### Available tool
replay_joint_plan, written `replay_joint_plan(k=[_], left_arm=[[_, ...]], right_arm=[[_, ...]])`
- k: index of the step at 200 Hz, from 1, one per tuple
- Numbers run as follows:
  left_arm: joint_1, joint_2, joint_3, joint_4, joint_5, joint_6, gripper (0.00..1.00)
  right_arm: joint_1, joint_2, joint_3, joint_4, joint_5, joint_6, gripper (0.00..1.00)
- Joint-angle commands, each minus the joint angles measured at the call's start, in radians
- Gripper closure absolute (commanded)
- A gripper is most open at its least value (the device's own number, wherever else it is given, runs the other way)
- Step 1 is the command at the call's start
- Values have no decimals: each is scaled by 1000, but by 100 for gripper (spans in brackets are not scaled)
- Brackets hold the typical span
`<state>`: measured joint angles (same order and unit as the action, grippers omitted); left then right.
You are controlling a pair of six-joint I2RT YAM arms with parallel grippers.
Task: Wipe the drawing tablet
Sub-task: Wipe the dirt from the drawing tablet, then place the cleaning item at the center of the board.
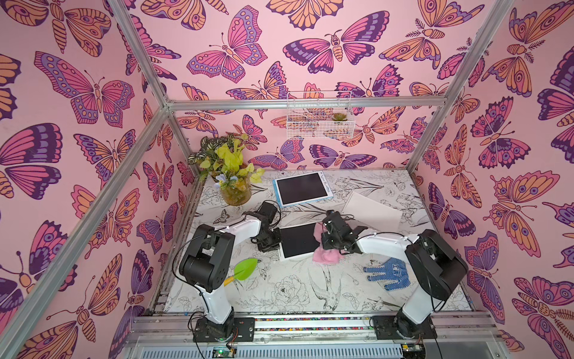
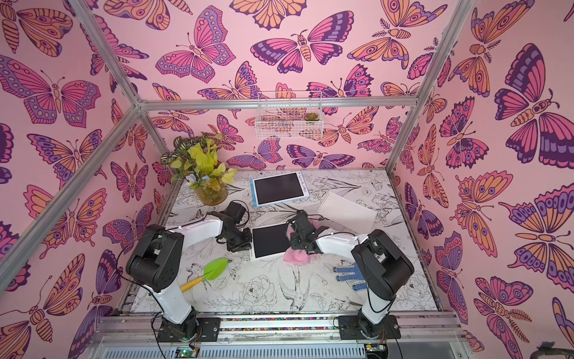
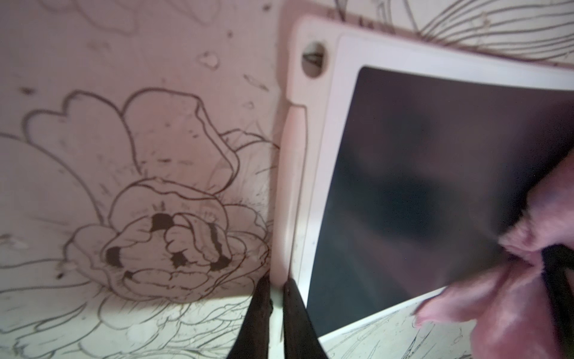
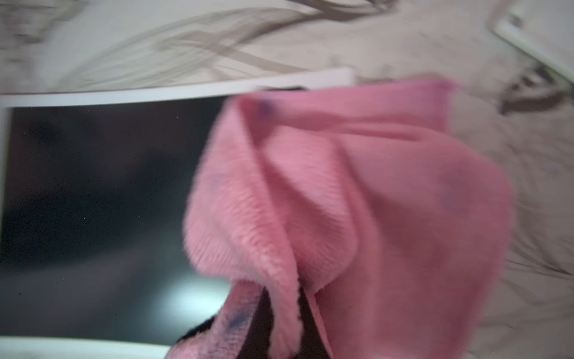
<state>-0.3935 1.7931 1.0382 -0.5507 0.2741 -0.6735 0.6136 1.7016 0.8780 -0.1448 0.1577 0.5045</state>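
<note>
Over drawing tablet point(image 1: 296, 241) edge, right gripper point(image 1: 325, 248) downturned

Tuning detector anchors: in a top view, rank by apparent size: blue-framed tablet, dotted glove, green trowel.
1. blue-framed tablet
2. dotted glove
3. green trowel, its handle partly hidden by the left arm.

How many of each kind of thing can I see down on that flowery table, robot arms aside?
Drawing tablets: 2
Pink cloth: 1
Blue glove: 1
Green trowel: 1
Potted plant: 1
White sheet: 1
Total: 7
</note>
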Motion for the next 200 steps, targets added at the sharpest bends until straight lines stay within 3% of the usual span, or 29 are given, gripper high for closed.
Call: replay_joint_plan(k=[1, 38, 62, 83, 123, 149, 168, 193, 200], left_arm=[[-11, 97, -72, -87, -95, 3, 89], [-13, 78, -43, -102, -93, 18, 87], [-13, 65, 6, -130, -82, 37, 80], [-12, 49, 47, -149, -68, 40, 71], [-13, 1, 115, -175, -50, 32, 51], [-5, -39, 135, -177, -26, 16, 41], [13, -55, 140, -175, 9, 3, 39], [55, -56, 125, -150, 86, -24, 37], [67, -54, 114, -131, 113, -33, 37]], right_arm=[[-132, -87, -51, -200, 95, 14, 100], [-246, -261, -49, -388, 150, 57, 100], [-300, -306, -45, -471, 110, 118, 98], [-319, -328, -34, -509, 86, 125, 83], [-320, -392, 57, -627, 169, 118, 48], [-320, -438, 133, -669, 166, 79, 37], [-319, -444, 192, -648, 64, -7, 35], [-319, -381, 233, -545, -241, -96, 34], [-319, -338, 255, -538, -336, -119, 27]])
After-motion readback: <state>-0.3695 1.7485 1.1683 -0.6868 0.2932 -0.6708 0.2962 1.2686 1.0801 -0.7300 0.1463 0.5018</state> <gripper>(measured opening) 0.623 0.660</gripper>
